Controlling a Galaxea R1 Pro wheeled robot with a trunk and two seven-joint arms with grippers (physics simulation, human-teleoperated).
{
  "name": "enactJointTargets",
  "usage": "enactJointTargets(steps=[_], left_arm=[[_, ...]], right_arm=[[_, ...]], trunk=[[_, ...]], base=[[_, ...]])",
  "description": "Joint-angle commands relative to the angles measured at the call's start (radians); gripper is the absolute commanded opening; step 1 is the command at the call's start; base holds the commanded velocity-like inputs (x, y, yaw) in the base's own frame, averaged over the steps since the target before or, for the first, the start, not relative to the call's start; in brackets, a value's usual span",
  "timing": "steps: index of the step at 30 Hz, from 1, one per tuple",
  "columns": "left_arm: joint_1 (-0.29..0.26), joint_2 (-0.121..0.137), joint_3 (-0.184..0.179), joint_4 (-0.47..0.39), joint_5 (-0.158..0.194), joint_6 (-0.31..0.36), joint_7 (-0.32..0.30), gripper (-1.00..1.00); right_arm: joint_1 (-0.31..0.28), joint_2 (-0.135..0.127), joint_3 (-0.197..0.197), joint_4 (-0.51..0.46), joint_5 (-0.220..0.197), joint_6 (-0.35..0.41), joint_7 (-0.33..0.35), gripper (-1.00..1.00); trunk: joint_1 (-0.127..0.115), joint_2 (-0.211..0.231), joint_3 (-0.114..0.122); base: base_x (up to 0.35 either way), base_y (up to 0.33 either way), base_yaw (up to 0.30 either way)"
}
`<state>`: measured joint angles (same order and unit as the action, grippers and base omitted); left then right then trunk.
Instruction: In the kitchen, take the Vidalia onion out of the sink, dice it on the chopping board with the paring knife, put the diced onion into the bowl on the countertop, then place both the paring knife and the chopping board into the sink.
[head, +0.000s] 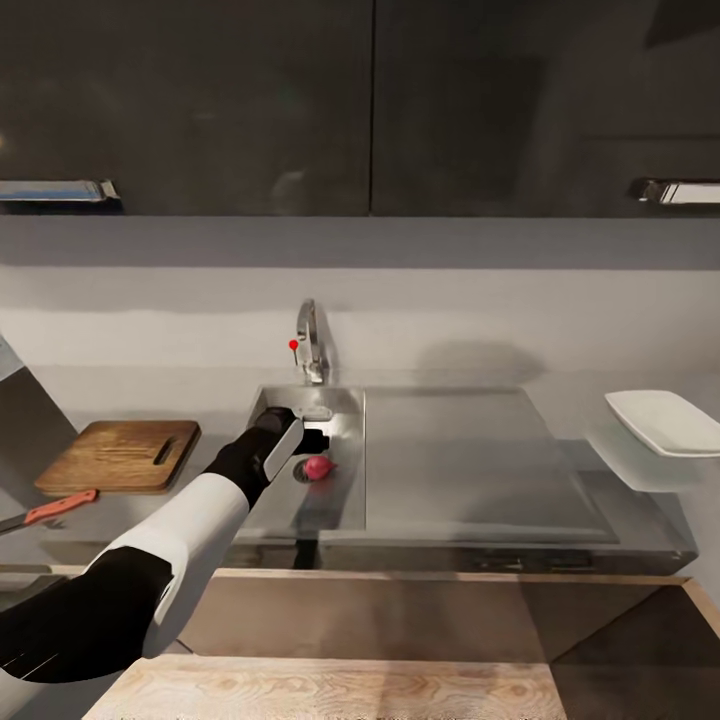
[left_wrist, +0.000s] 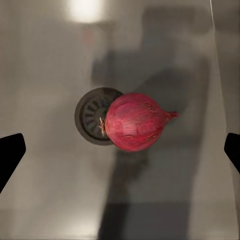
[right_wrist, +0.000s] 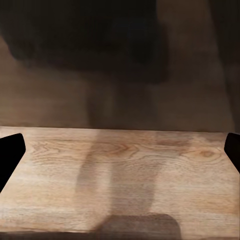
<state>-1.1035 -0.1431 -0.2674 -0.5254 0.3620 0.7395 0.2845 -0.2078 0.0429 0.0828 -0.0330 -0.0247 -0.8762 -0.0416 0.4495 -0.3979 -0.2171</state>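
A: From the head view, we judge this to be step 1: fetching the Vidalia onion (head: 318, 467) from the sink (head: 340, 420). Our left tool (head: 312, 440) reaches down into the basin, just left of the onion and a little beyond it. The onion sits on the basin floor near the drain, below the faucet (head: 311, 343).

B: And the other things?

A: The chopping board (head: 122, 456) lies on the surface (head: 470, 480) left of the sink, with the paring knife (head: 55, 509) nearer to us beside it. The bowl (head: 668, 421) rests far right, well apart.

B: What does the left wrist view tell us?

A: The onion (left_wrist: 135, 121) lies between the 2 fingertips (left_wrist: 11, 154), partly covering the drain (left_wrist: 94, 116). The left tool is spread wide and released, touching nothing. We think the next move calls for lowering until the fingers flank the onion, then closing gently, since a round onion could roll.

B: And the right wrist view?

A: The right tool (right_wrist: 120, 150) is also released, with its dark tips at both edges. It hangs over a pale wooden panel (right_wrist: 120, 185), grasping nothing.
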Motion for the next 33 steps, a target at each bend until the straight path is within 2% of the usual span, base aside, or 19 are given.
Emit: enactJointTargets(steps=[1, 9, 22, 33], left_arm=[[-0.001, 0.001, -0.006, 0.002, 0.011, 0.001, 0.008, 1.00], [-0.001, 0.000, -0.006, 0.006, 0.011, -0.001, 0.006, 1.00], [-0.001, -0.001, -0.006, 0.016, 0.010, -0.002, 0.005, 1.00], [0.001, -0.003, -0.007, 0.020, 0.011, -0.002, 0.005, 1.00]], right_arm=[[-0.001, 0.000, 0.008, 0.001, -0.003, -0.003, -0.004, 1.00], [-0.001, 0.000, 0.008, 0.001, -0.003, -0.003, -0.004, 1.00], [-0.001, 0.000, 0.008, 0.001, -0.003, -0.003, -0.004, 1.00], [-0.001, 0.000, 0.008, 0.001, -0.003, -0.003, -0.004, 1.00]], trunk=[[0.000, -0.002, -0.004], [0.000, -0.002, -0.016], [0.000, -0.002, -0.037], [0.000, -0.002, -0.055]], base=[[0.000, 0.000, 0.000], [0.033, 0.000, 0.000], [0.160, -0.004, 0.000], [0.024, 0.000, 0.000]])
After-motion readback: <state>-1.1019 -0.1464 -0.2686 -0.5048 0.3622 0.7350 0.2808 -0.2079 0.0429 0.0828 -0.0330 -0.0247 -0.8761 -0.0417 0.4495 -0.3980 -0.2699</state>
